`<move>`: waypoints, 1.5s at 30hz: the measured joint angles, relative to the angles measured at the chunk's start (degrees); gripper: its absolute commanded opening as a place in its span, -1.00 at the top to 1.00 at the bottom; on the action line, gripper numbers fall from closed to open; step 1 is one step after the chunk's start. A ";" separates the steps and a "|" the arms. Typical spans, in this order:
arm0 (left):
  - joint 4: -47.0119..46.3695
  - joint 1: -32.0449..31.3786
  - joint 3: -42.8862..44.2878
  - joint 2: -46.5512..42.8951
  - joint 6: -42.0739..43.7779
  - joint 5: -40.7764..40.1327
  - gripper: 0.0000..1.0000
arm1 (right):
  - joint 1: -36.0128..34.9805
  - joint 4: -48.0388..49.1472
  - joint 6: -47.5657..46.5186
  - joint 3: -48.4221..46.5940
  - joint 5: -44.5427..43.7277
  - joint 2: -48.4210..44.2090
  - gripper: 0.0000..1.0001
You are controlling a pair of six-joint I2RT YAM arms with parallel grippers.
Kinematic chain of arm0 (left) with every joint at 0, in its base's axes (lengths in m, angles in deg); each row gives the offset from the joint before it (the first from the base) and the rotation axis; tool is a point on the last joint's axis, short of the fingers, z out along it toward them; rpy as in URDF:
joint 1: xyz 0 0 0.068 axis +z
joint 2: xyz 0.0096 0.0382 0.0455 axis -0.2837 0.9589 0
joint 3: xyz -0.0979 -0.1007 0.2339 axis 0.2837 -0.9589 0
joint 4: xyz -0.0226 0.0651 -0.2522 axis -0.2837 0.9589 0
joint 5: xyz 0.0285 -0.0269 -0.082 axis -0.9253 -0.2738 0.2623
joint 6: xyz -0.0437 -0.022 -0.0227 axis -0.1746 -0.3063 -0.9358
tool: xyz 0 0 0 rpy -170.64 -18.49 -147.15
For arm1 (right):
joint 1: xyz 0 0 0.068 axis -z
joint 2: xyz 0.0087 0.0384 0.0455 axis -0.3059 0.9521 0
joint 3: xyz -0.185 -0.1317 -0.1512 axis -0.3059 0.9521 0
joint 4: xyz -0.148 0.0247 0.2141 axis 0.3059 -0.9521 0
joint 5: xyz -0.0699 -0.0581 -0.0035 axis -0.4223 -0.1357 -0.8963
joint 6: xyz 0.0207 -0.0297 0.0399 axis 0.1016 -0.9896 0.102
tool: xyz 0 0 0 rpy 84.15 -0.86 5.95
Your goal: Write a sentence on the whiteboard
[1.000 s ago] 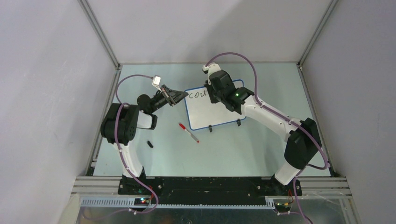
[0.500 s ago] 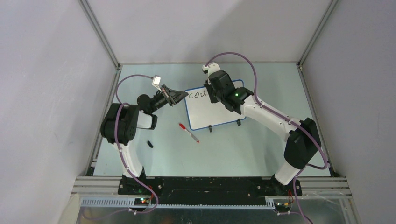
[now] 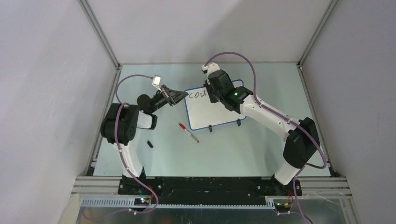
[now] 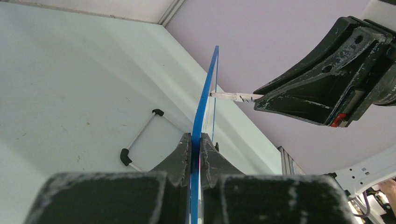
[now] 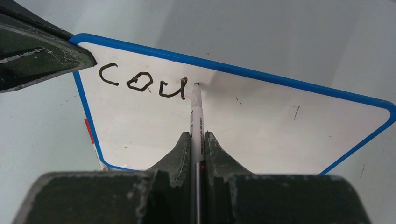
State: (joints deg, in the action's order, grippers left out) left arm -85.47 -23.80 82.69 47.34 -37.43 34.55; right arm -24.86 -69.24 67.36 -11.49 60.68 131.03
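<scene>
overhead view from behind, wrist views close — sharing whiteboard (image 3: 215, 113)

1. Robot lab, enclosed test cell.
2. Plain pale wall panels (image 3: 46, 84) in aluminium posts (image 3: 99, 33) box in a pale green bench (image 3: 233, 149).
3. Cabled left arm (image 3: 122, 128) and right arm (image 3: 271, 116) bolted to a black base plate (image 3: 210, 185) at near edge.

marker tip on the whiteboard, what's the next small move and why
Probably start the next letter's stroke just right of "cou". That is all the whiteboard shows. The marker tip sits beside the last letter, seemingly on the surface. The right hand grips the marker, and the left hand clamps the board's edge.
</scene>
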 measured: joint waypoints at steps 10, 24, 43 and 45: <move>-0.02 0.00 0.00 -0.02 0.00 0.02 1.00 | -1.07 -1.53 0.00 0.04 -1.11 0.00 1.00; -0.04 0.00 0.00 -0.02 0.02 0.02 1.00 | -1.79 -2.49 -0.02 0.59 -2.34 0.00 1.00; 0.02 0.00 -0.09 -0.24 0.33 0.02 1.00 | -1.77 -2.67 -0.15 -0.87 -2.71 0.92 1.00; 0.00 0.00 -0.09 -0.24 0.44 0.07 1.00 | -1.75 -2.64 -0.15 -1.36 -2.73 1.07 1.00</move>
State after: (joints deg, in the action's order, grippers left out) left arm -85.47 -23.80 82.60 47.10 -37.00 34.62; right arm -26.61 -71.89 67.21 -12.85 57.95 132.10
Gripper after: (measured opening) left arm 0.078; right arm 0.133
